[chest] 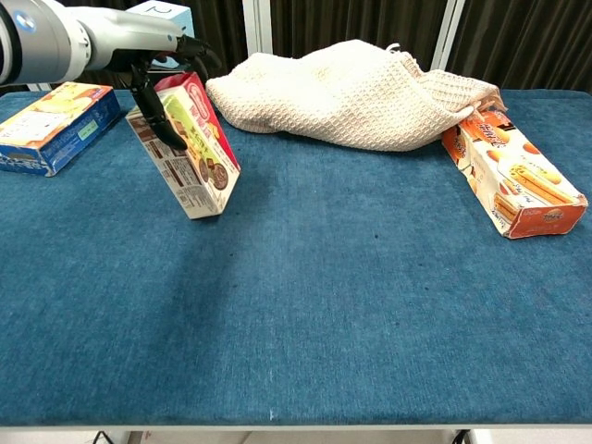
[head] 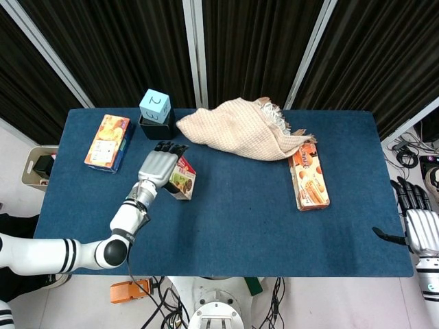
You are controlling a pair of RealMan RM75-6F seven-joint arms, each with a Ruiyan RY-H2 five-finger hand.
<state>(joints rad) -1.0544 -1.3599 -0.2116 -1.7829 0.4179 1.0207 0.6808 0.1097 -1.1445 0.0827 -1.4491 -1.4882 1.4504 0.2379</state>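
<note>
My left hand grips the top of the red snack box, tipping it leftward on its bottom edge, while my right hand waits open beside the table.

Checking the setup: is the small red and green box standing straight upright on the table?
No, the small box leans over under the left hand, tilted on its lower edge.

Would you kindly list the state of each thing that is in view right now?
Left hand: grips the red and green box by its top.
Red and green box: tilted, bottom edge on the table.
Right hand: off the table's right edge, fingers apart, holding nothing.
Beige cloth: crumpled, overlapping one end of the orange biscuit box.
Orange biscuit box: lying flat.
Yellow box: lying flat.
</note>
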